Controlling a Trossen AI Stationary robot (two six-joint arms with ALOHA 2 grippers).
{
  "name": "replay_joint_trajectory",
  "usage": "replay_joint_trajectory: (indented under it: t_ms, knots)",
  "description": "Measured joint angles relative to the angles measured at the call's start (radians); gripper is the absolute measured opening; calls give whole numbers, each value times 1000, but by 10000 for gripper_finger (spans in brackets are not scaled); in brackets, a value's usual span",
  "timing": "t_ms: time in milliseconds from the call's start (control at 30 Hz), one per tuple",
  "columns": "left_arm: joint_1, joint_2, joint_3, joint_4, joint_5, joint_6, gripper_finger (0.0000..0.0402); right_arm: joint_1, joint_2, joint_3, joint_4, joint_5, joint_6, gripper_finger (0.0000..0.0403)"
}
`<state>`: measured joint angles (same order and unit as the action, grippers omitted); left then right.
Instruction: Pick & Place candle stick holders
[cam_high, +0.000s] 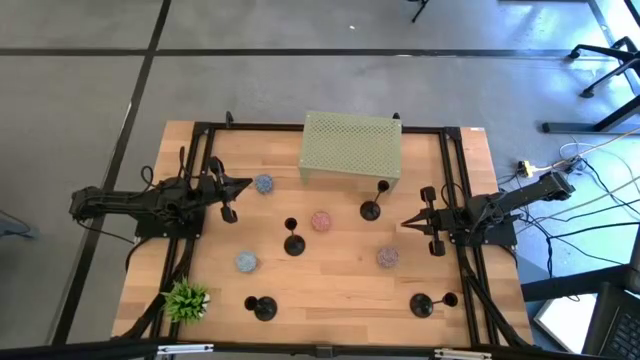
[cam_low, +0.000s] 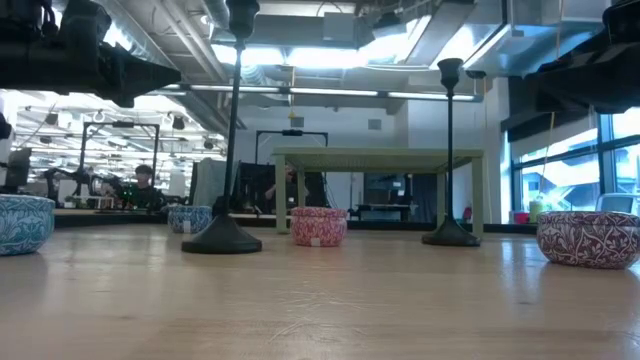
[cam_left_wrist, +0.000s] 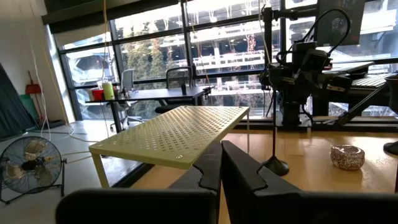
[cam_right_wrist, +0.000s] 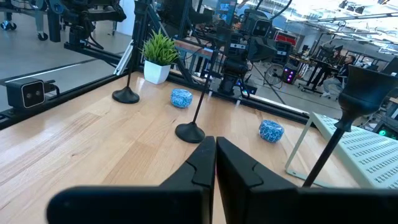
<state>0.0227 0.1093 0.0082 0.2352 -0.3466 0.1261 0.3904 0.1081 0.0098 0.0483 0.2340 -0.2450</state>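
Wooden tabletop (cam_high: 330, 290) carrying a perforated green riser shelf (cam_high: 351, 147), four black candle stick holders and several small patterned bowls. Both arms are held well above the table and near-horizontal at opposite edges, pointing inward. Left claw (cam_high: 243, 184) closed, empty; right claw (cam_high: 406, 223) closed, empty. Nearest holder to the right claw (cam_high: 371, 209) stands just ahead of it, beside the shelf; another (cam_high: 294, 243) lies between the two claws; two more (cam_high: 263, 307) (cam_high: 421, 304) stand well away, toward the tabletop's front edge. Risk, judged: the holders are tall, thin-stemmed and top-heavy, so a closed or off-centre approach would likely knock one over.
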Motion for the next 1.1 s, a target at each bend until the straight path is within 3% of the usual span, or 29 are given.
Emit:
replay_joint_trajectory:
  t_ms: [467, 733, 1000, 1100]
  knots:
    - [0, 0, 0, 0, 0, 0, 4, 0, 0, 0, 0, 0, 2, 17]
    - [0, 0, 0, 0, 0, 0, 4, 0, 0, 0, 105, -29, 155, 17]
    - [0, 0, 0, 0, 0, 0, 4, -7, 0, 0, 149, -18, -58, 17]
    - [0, 0, 0, 0, 0, 0, 4, -11, 0, 0, 185, 55, -179, 17]
